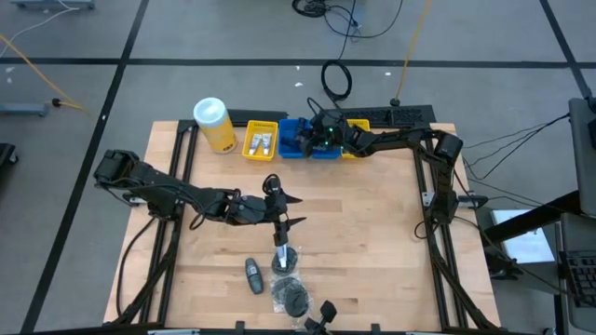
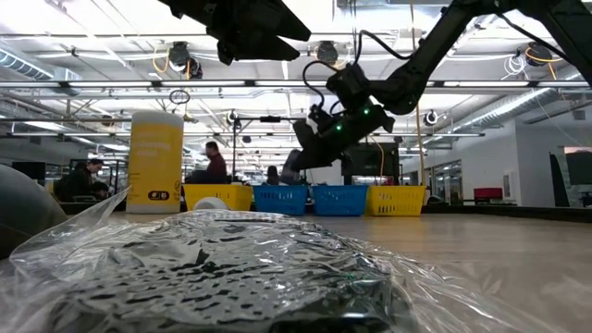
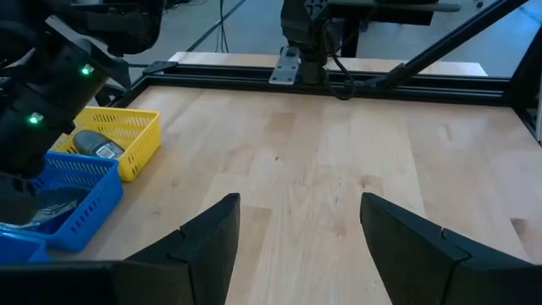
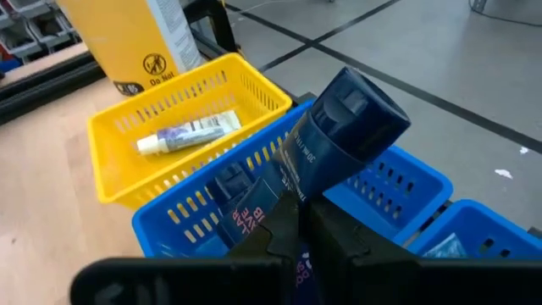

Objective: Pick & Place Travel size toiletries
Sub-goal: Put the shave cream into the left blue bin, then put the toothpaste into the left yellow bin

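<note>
My right gripper [image 1: 310,140] hangs over the blue bins [image 1: 292,141] at the table's far edge, shut on a dark blue bottle [image 4: 339,140] with a flip cap. My left gripper [image 1: 287,210] stands open above the middle of the table with nothing between its fingers. Near the front edge lie a dark grey oval bottle [image 1: 253,274], a small capped tube [image 1: 284,258] and a black puff in clear wrap [image 1: 291,297]. Two white tubes lie in the yellow bin [image 1: 261,141]. My right gripper pinches the dark blue bottle's bottom end [image 4: 292,212] between its two fingers. The bottle slants up and away from the fingers, cap end [image 4: 364,106] highest. It is lifted clear, above the blue bin's rim [image 4: 220,182].
A tall yellow canister [image 1: 214,124] with a white lid stands left of the bins. Another yellow bin [image 3: 118,140] holds a grey item. Black frame rails [image 1: 182,177] run along the table's sides. Bare wood [image 3: 339,144] lies ahead of my left gripper. People sit beyond the table [image 2: 215,162].
</note>
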